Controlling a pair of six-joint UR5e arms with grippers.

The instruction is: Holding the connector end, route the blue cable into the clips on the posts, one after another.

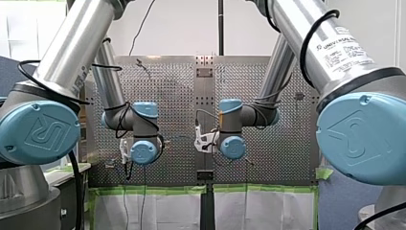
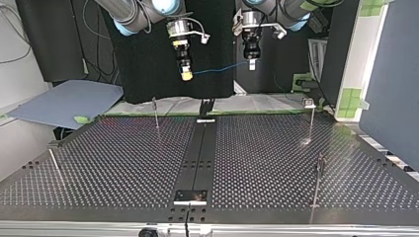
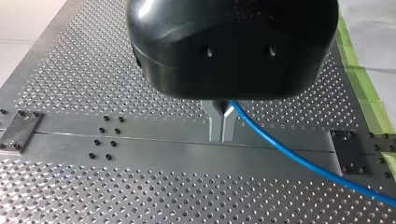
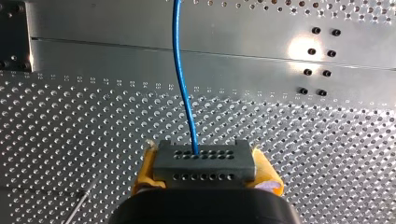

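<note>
**Cable aloft, no clip threaded yet**

The perforated desk [image 2: 123, 163] has a dark centre rail [image 2: 196, 153] running down it. Both grippers hang high above the rail's end nearest the arms, well clear of the surface.

- Our right gripper [image 2: 186, 74], to one side of the rail line, has its yellow-padded fingers clamped on the connector [image 4: 204, 161].
- Our left gripper [image 2: 251, 64], across the rail from it, pinches the blue cable [image 2: 220, 69] between its metal fingers.
- The posts [image 2: 156, 112] stand on either side of the rail; we count four. The clips [image 2: 309, 103] at their tops are too small to read in detail.
- The cable spans from gripper to gripper above the rail and touches no post.

Our judgement is that routing has not begun, so every clip is left to do.
</note>
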